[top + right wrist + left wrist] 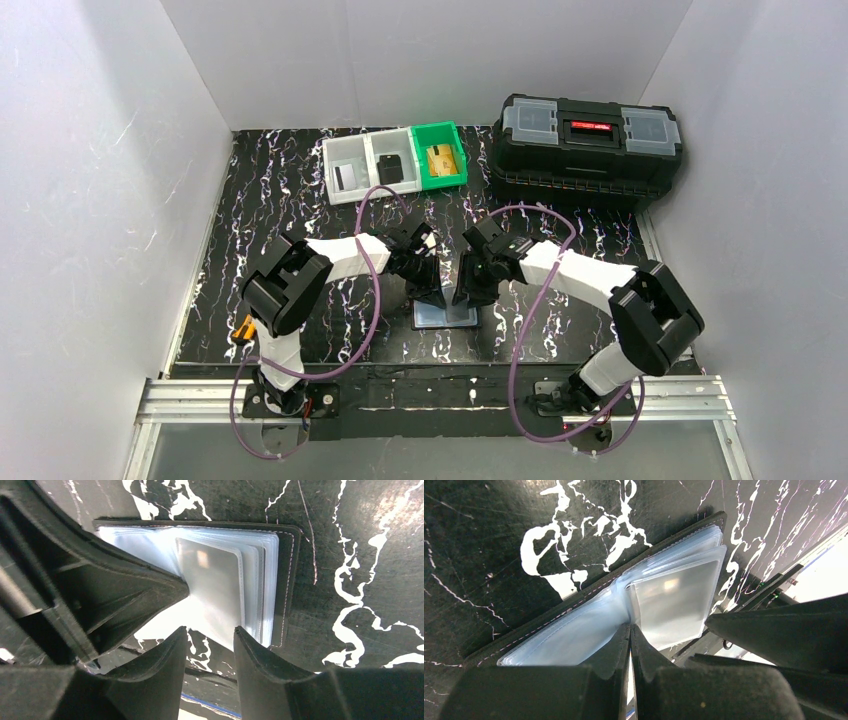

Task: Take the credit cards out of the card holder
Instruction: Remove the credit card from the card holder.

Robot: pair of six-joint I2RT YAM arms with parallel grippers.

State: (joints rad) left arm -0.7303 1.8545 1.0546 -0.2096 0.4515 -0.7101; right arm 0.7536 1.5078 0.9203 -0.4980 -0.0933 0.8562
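From above, the card holder [445, 316] lies open on the table [280, 200] near its front edge; its pockets are unreadable here. Left wrist camera: the left gripper [630, 629], fingers clamped together, presses the fold; a slip could let the holder drag. Right wrist camera: the right gripper [210, 634], fingers parted and empty, sits at a pocket showing a whitish-silver card [210, 580]; it may pinch sleeve with card.
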